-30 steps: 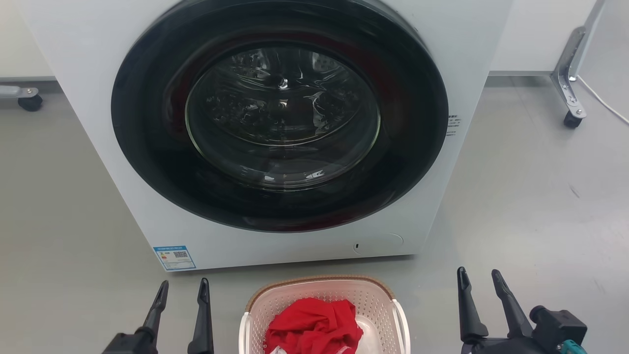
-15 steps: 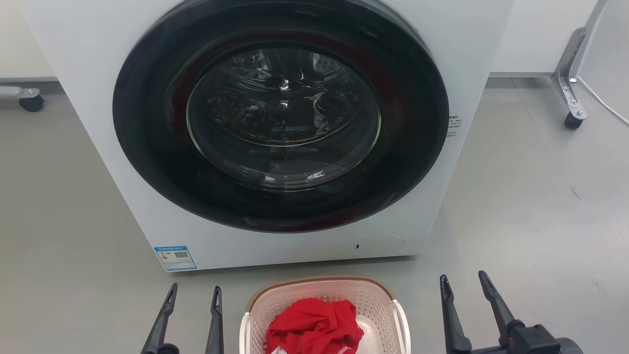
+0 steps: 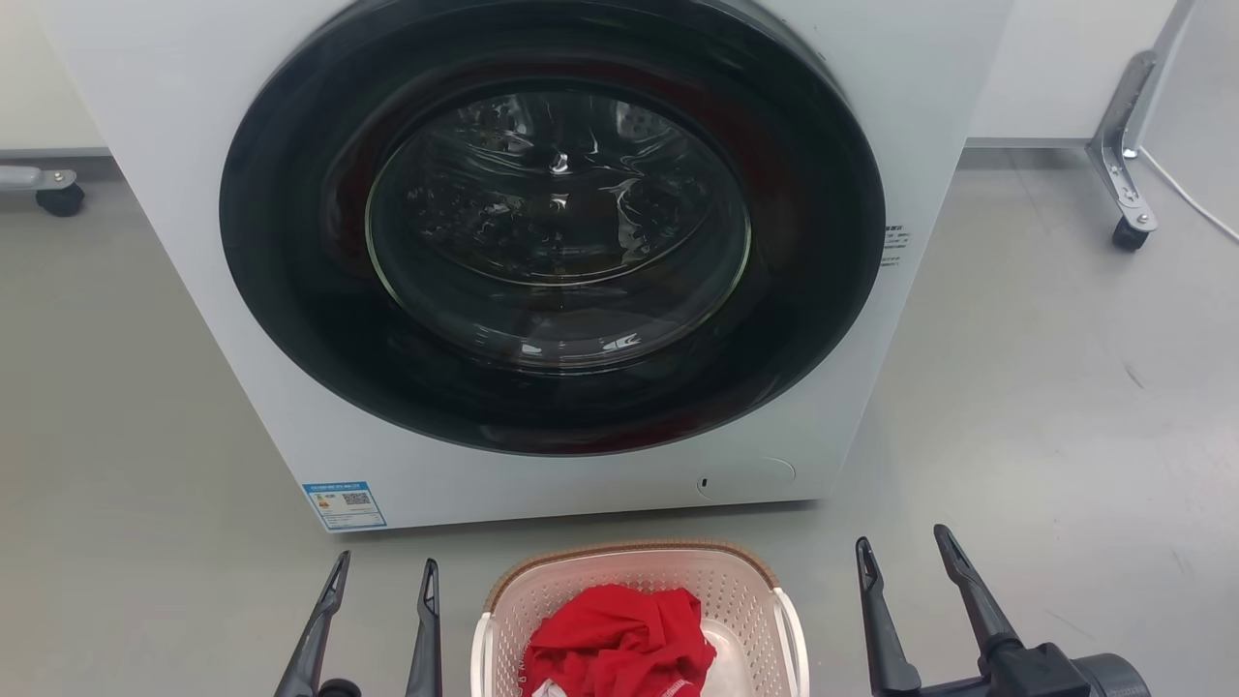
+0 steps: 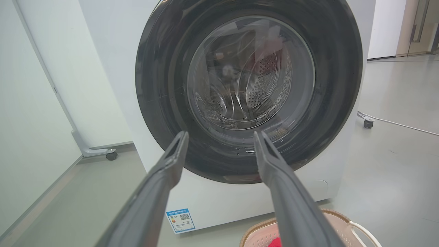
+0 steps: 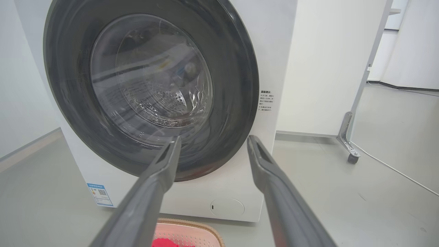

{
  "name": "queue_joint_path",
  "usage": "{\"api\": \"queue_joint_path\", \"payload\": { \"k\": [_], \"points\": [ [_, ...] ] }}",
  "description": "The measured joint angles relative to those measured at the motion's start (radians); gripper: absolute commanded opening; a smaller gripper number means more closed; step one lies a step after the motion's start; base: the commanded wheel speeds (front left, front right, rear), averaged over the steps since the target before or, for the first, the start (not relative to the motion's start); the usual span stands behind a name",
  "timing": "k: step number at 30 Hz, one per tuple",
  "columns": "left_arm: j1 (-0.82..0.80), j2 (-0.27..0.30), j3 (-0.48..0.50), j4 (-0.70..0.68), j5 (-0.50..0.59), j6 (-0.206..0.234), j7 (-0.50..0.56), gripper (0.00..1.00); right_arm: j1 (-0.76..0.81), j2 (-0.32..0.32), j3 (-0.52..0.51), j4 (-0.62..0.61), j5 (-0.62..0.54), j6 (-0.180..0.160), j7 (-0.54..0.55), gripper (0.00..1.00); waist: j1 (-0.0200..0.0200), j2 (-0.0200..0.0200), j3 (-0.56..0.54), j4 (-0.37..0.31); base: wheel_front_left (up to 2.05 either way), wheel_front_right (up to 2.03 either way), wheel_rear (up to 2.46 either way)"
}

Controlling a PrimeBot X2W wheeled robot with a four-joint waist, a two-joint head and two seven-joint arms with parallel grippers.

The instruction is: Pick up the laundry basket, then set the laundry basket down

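The laundry basket (image 3: 745,586), pale pink-cream with perforated walls, a brown woven-look rim and white side handles, stands on the floor at the bottom centre of the head view, holding red cloth (image 3: 619,644). My left gripper (image 3: 385,571) is open just left of it, and my right gripper (image 3: 902,544) is open to its right; neither touches it. A corner of the basket (image 4: 329,218) peeks up at the bottom of the left wrist view beneath my open left gripper (image 4: 221,137), and its rim (image 5: 192,224) lies below my open right gripper (image 5: 212,140) in the right wrist view.
A white front-loading washing machine (image 3: 552,252) with a shut dark round door stands right behind the basket. Wheeled frame legs (image 3: 1123,155) and a white cable (image 3: 1191,198) are at the back right, another castor (image 3: 58,194) at the far left. Grey floor spreads on both sides.
Both grippers have drawn inward toward the basket: the left shifted right, the right shifted left. The basket and washing machine stay put.
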Motion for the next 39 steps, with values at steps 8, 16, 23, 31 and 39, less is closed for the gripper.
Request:
{"api": "queue_joint_path", "payload": {
  "k": [8, 16, 23, 31, 39],
  "points": [
    [0.002, -0.001, 0.003, -0.006, 0.0, 0.0, 0.0, 1.0, 0.0, 0.0, -0.007, -0.006, 0.0, 0.0, 0.0, 1.0, 0.0, 0.0, 0.008, 0.001, 0.0, 0.0, 0.0],
    [0.003, -0.004, 0.004, -0.02, 0.0, 0.0, -0.003, 1.0, -0.002, 0.001, -0.018, -0.025, -0.001, 0.0, -0.001, 1.0, 0.0, 0.0, 0.046, 0.001, 0.0, 0.0, 0.0],
    [-0.021, -0.009, 0.007, -0.006, -0.016, 0.0, -0.003, 1.0, -0.034, 0.001, -0.028, -0.007, 0.001, 0.003, -0.001, 1.0, 0.0, 0.0, 0.097, 0.001, 0.0, 0.0, 0.0],
    [-0.114, -0.013, 0.012, 0.048, -0.032, -0.019, -0.003, 1.0, -0.138, 0.001, -0.049, 0.04, 0.007, 0.02, -0.002, 1.0, 0.0001, 0.0001, 0.187, 0.0, 0.0, 0.0, 0.0],
    [-0.229, -0.017, 0.006, 0.146, -0.035, -0.046, -0.003, 1.0, -0.234, 0.001, -0.06, 0.117, 0.009, 0.034, -0.002, 1.0, 0.0001, 0.0001, 0.296, 0.003, 0.0, 0.0, 0.0]
  ]
}}
